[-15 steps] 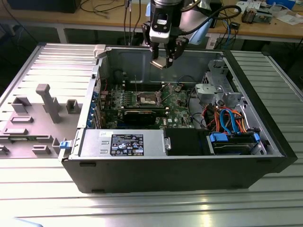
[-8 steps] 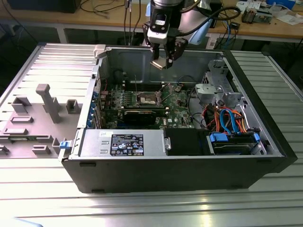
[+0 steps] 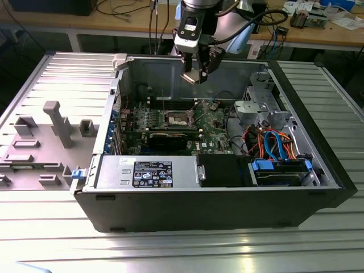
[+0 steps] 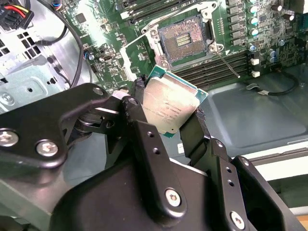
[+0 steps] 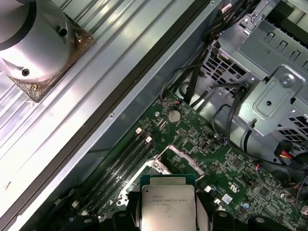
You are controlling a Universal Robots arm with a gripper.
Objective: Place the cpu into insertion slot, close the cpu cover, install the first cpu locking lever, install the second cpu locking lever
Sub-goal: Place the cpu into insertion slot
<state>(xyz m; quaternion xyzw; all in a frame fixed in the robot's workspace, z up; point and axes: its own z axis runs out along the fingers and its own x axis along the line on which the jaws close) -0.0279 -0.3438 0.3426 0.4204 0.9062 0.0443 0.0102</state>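
My black gripper (image 3: 194, 75) hangs over the open computer case, shut on the cpu (image 4: 169, 107), a flat square chip with a silvery top and pale edge. The chip is pinched by two opposite edges between the fingers (image 4: 140, 107) and is also seen in the first wrist view as the cpu (image 5: 168, 206). Below it on the green motherboard (image 4: 144, 19) lies the insertion slot (image 4: 185, 40), uncovered, with a dark middle and a metal rim; it is also the insertion slot (image 3: 176, 118). The cpu cover (image 5: 182, 158) stands raised beside the slot. A thin locking lever (image 4: 226, 61) sticks up next to the socket.
Long black memory slots (image 4: 216, 67) run beside the socket. A black card (image 3: 168, 138) lies across the board. A metal drive cage (image 3: 259, 108) and coloured cables (image 3: 273, 142) fill the exterior view's right of the case. A grey fixture plate (image 3: 51, 131) lies to its left.
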